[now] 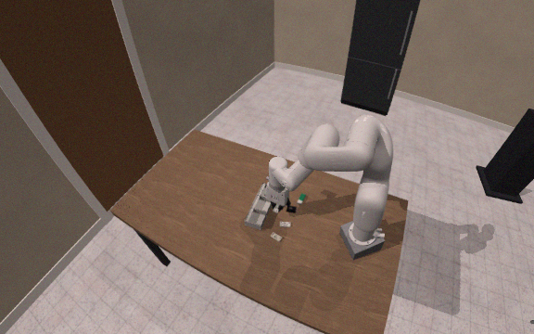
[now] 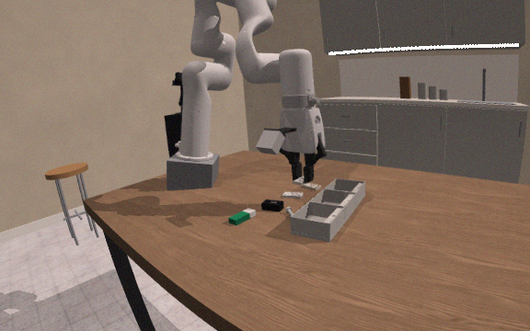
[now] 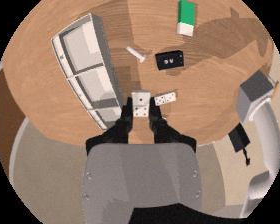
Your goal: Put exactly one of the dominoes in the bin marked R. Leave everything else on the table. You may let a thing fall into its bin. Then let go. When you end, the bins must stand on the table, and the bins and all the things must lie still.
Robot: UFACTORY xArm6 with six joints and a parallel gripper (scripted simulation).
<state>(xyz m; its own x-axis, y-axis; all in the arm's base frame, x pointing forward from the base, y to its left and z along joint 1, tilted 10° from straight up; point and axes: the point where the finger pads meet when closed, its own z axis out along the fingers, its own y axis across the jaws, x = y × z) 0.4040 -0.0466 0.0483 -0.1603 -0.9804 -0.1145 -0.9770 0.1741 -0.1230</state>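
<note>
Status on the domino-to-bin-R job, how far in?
Done: the gripper is shut on one domino, low by the table. In hand: that domino, not yet carried over. Left: move it over the bin tray, drop it in the R compartment (no letter legible here), open. Two other dominoes, black block and green-white piece lie on the table, compartments look empty.

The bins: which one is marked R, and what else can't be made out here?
- Bin letters: no mark readable in any view; too small.
- Domino pips in the gripper: blurred in the wrist view, fingers hide its sides.
- Small white piece beside the bin: too small to name.
- Held domino in the top view: hidden under the wrist.
</note>
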